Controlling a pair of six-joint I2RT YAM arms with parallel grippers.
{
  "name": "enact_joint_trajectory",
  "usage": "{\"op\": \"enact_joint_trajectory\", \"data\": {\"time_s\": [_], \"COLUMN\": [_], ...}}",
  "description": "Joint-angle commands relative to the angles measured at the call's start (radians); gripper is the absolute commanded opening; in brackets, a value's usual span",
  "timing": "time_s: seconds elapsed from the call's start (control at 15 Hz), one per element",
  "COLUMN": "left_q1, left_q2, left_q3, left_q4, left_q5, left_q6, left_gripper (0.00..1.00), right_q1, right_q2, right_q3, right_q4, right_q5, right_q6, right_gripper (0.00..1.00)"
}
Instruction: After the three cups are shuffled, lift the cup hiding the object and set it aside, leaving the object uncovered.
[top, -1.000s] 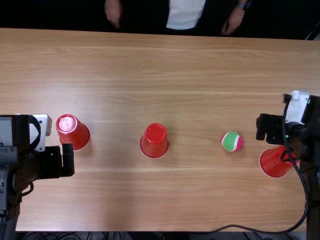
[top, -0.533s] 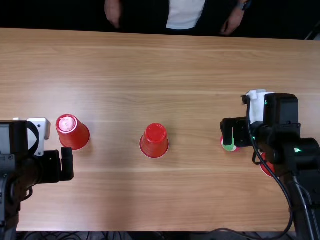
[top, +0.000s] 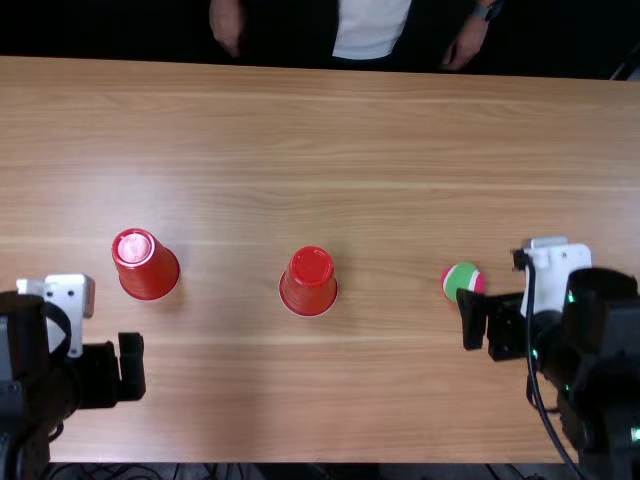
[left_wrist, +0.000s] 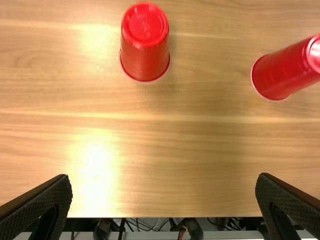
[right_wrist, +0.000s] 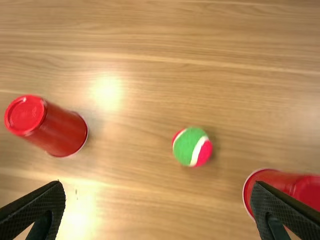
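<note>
I see my right pincer (top: 474, 318) spread wide just below the round green and pink ball (top: 463, 282) at middle right. My left pincer (top: 130, 366), low left, is spread too.

1. The left red cup (top: 145, 265) stands upside down, well apart from the others.
2. The middle red cup (top: 309, 282) stands upside down between the left red cup and the ball (top: 463, 282).
3. The ball, green and pink, lies uncovered.
4. The third red cup (right_wrist: 280, 189) sits rim-down near the ball.
</note>
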Motion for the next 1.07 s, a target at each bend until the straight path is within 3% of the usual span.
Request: {"op": "enact_joint_trajectory", "data": {"time_s": [0.0, 0.07, 0.13, 0.2, 0.47, 0.73, 1.0], "left_q1": [0.005, 0.007, 0.007, 0.007, 0.031, 0.033, 0.031], "left_q2": [-0.09, -0.161, -0.234, -0.323, -0.59, -0.736, -0.809], "left_q3": [-0.083, -0.159, -0.241, -0.322, -0.56, -0.734, -0.897], "left_q4": [0.016, 0.051, 0.101, 0.158, 0.342, 0.596, 0.832], "left_q5": [0.007, 0.007, 0.003, 0.001, 0.001, -0.002, 0.001], "left_q6": [-0.011, -0.023, -0.033, -0.036, -0.036, -0.034, -0.031], "left_gripper": [1.0, 1.0, 1.0, 1.0, 1.0, 1.0, 1.0], "right_q1": [0.01, 0.01, 0.01, 0.008, -0.002, -0.01, -0.121], "right_q2": [-0.089, -0.147, -0.207, -0.273, -0.515, -0.71, -0.828], "right_q3": [-0.066, -0.106, -0.146, -0.191, -0.392, -0.557, -0.694], "right_q4": [0.008, 0.019, 0.045, 0.091, 0.209, 0.334, 0.505], "right_q5": [-0.001, -0.001, -0.001, -0.001, 0.01, 0.016, 0.021], "right_q6": [0.036, 0.095, 0.136, 0.149, 0.149, 0.136, 0.13], "right_gripper": [1.0, 1.0, 1.0, 1.0, 1.0, 1.0, 1.0]}}
